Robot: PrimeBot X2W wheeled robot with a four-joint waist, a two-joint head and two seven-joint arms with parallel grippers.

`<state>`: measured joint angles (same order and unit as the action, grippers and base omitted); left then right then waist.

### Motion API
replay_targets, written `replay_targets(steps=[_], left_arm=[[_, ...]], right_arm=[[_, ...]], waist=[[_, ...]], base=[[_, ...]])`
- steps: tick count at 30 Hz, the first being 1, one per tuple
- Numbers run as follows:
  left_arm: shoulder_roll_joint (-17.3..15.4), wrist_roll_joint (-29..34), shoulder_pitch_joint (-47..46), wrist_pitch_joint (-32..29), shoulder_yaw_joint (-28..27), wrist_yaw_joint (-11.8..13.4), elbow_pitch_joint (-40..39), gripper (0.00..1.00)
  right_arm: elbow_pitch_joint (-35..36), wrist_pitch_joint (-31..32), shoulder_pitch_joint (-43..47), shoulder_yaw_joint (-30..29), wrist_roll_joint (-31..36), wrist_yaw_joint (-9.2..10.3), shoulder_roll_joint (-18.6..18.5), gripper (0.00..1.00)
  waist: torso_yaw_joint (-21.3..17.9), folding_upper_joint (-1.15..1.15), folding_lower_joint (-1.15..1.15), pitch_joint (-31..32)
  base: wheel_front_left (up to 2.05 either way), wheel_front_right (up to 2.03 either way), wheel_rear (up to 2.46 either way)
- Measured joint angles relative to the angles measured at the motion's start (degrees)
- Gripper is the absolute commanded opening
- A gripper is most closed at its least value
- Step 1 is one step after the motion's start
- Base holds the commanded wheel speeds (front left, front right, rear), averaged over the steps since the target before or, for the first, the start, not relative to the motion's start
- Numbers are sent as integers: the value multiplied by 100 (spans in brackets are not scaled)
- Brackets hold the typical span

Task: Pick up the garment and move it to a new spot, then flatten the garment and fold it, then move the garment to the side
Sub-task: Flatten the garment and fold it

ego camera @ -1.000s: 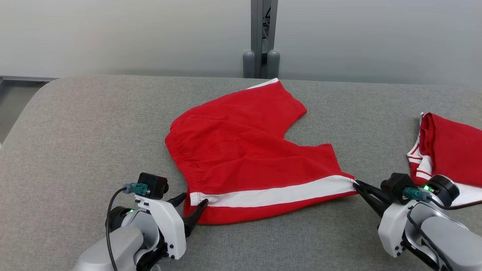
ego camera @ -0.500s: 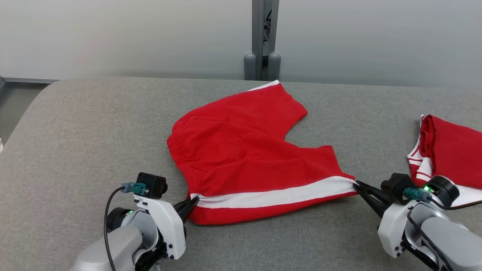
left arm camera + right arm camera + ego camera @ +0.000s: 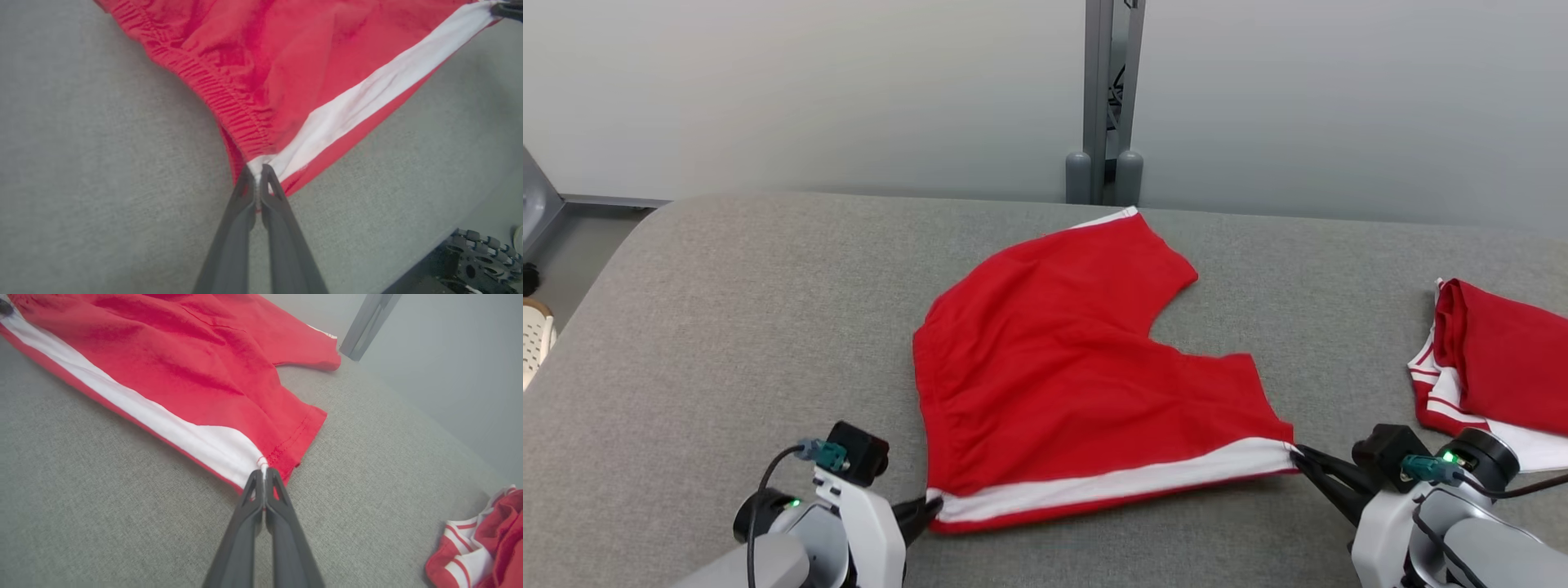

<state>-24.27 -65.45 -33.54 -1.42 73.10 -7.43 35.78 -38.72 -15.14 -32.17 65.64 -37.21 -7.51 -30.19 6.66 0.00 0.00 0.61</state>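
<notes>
The garment (image 3: pixel 1062 367) is a pair of red shorts with a white side stripe, spread on the grey padded table (image 3: pixel 727 310). My left gripper (image 3: pixel 935 506) is shut on its near waistband corner, where the stripe ends; the left wrist view shows the garment (image 3: pixel 286 81) pinched at the left gripper (image 3: pixel 256 171). My right gripper (image 3: pixel 1297 452) is shut on the near leg hem corner. In the right wrist view the right gripper (image 3: pixel 264 473) clamps the garment (image 3: pixel 184 375) at the stripe's end. The stripe runs taut between both grips.
A second red and white garment (image 3: pixel 1494 367) lies bunched at the table's right edge, also seen as a bundle (image 3: pixel 482 547) in the right wrist view. A grey post (image 3: pixel 1107 98) stands behind the table's far edge. Open grey surface stretches to the left.
My left gripper closed on the waistband corner. Both grippers have drawn the near edge toward me, straightening the shorts. The head camera has tilted, shifting the whole picture down.
</notes>
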Motion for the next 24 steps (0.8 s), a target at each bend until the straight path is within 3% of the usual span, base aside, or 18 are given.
replay_targets(steps=[9,14,24], left_arm=[[-345,83,326,-802,16,0,-405,0],[-478,113,441,-1235,10,0,-692,0],[-958,-122,725,-2337,12,0,-1480,0]], right_arm=[[357,31,85,694,-528,0,-345,0],[824,687,177,770,-1048,0,-566,0],[1878,1488,339,789,-1340,0,-1053,0]], waist=[[-16,0,0,163],[-53,0,0,241],[-94,0,0,289]], base=[[0,0,0],[0,0,0],[0,0,0]])
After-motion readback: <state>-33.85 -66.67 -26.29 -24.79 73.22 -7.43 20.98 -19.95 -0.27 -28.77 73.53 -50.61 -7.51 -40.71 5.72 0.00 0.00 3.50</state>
